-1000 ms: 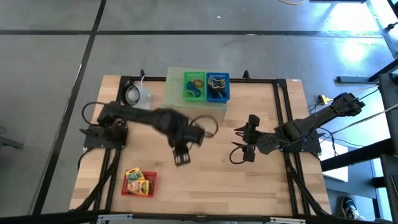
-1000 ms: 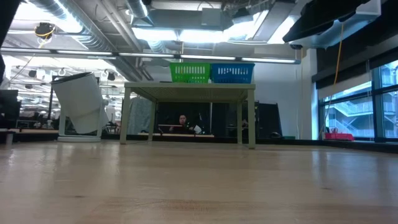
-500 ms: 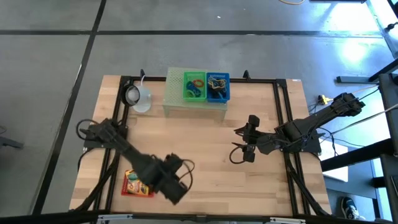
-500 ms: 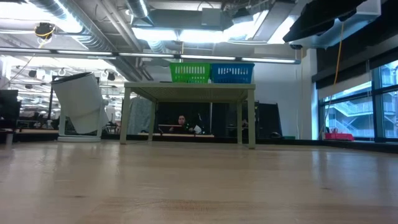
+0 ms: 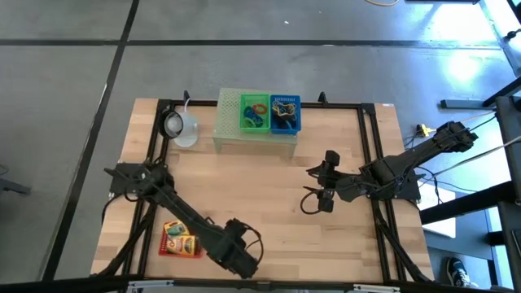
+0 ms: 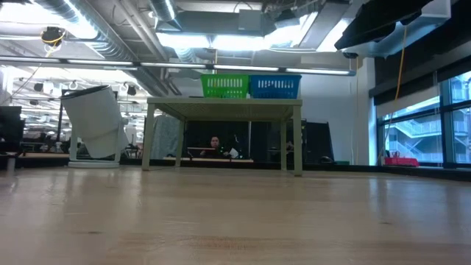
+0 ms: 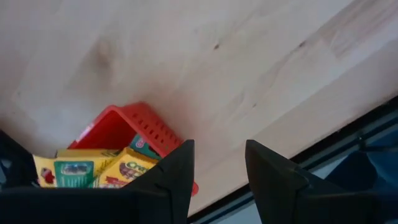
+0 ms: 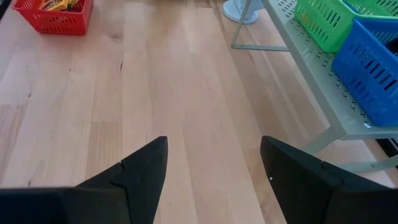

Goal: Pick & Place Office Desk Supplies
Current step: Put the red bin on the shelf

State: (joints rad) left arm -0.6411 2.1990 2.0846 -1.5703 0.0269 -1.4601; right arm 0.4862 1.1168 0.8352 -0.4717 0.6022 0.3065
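1. Yellow printed boxes (image 5: 181, 238) sit in the red basket (image 5: 165, 248) at the lower left of the high view, near the table's front edge; in the left wrist view they show at the lower left, just behind the near finger.
2. Your left gripper (image 5: 241, 259) hangs at the bottom centre of the high view, just to the right of the basket and apart from it. Its fingers (image 7: 176, 173) stand parted with nothing between them.
3. You will probably need to bring the gripper back over the basket before you descend; where it is now, it would likely meet bare table (image 5: 269, 187).
4. Line the gap across one box's narrow side, and keep the fingertips clear of the basket wall; a snag would likely drag the basket.
5. Your right gripper (image 5: 316, 200) waits at centre right, fingers wide apart and empty.
6. Coloured loops lie in the green bin (image 5: 254, 114) and blue bin (image 5: 285, 114) on the mesh stand (image 5: 229, 130) at upper centre.
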